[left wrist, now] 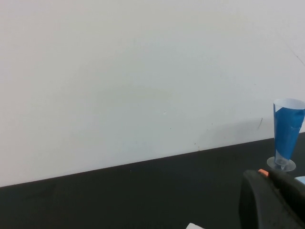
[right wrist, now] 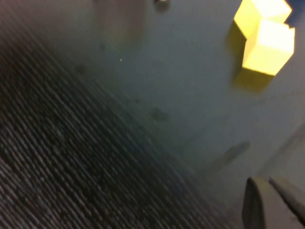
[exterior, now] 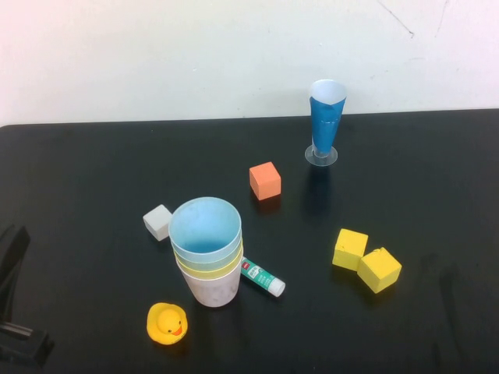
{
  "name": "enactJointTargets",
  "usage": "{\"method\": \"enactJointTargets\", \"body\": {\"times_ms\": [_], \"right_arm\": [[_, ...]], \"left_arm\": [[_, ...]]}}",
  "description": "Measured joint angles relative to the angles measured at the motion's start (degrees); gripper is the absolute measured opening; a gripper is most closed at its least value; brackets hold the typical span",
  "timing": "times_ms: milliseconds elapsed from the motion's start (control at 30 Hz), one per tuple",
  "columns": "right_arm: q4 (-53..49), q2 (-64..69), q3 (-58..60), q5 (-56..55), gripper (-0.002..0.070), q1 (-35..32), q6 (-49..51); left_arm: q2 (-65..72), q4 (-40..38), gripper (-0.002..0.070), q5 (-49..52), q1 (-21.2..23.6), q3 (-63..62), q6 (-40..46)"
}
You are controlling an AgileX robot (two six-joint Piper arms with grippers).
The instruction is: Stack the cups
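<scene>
1. Blue-topped stack of cups [exterior: 206, 251], nested near the table's [exterior: 93, 171] front-left; blue, green, yellow, pink rims visible, stacking apparently complete. Left gripper [exterior: 14, 312] at the front-left corner.
2. Left wrist: dark gripper body only; jaw state cannot be told; cone glass [left wrist: 287, 133] by the far edge.
3. Right wrist: right gripper [right wrist: 274, 202] well above the table, fingers nearly together, holding nothing; yellow blocks [right wrist: 264, 36] nearby.

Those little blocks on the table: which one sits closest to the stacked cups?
The white block, just left of the stacked cups. The orange block and two yellow blocks lie farther off. Left gripper and right gripper stay clear.
</scene>
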Motion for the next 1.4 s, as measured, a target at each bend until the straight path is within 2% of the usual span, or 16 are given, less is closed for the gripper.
{"method": "enactJointTargets", "body": {"times_ms": [500, 600, 767, 867, 933, 1000, 1167, 1400], "right_arm": [[0.0, 0.0, 0.0, 1.47, -0.0001, 0.0, 0.0], [0.0, 0.0, 0.0, 1.47, -0.0001, 0.0, 0.0], [0.0, 0.0, 0.0, 1.47, -0.0001, 0.0, 0.0], [0.0, 0.0, 0.0, 1.47, -0.0001, 0.0, 0.0], [0.0, 0.0, 0.0, 1.47, -0.0001, 0.0, 0.0], [0.0, 0.0, 0.0, 1.47, -0.0001, 0.0, 0.0], [0.0, 0.0, 0.0, 1.69, -0.0001, 0.0, 0.0], [0.0, 0.0, 0.0, 1.69, -0.0001, 0.0, 0.0]], "left_arm": [[-1.78, -0.24, 0.0001, 1.14, 0.71, 0.0, 0.27], [-6.77, -0.76, 0.0001, 7.28, 4.64, 0.0, 3.36], [-15.74, -0.88, 0.0001, 25.16, 11.87, 0.0, 5.55], [-19.93, -0.88, 0.0001, 34.55, 14.83, 0.78, 5.66], [-22.9, -0.88, 0.0001, 37.33, 16.29, 2.42, 5.66], [-26.23, -0.88, 0.0001, 37.41, 17.28, 5.01, 4.75], [-28.29, -1.12, 0.0001, 30.41, 18.3, 14.75, 1.86], [-28.51, -1.01, 0.0001, 32.7, 18.3, 15.2, -0.14]]}}
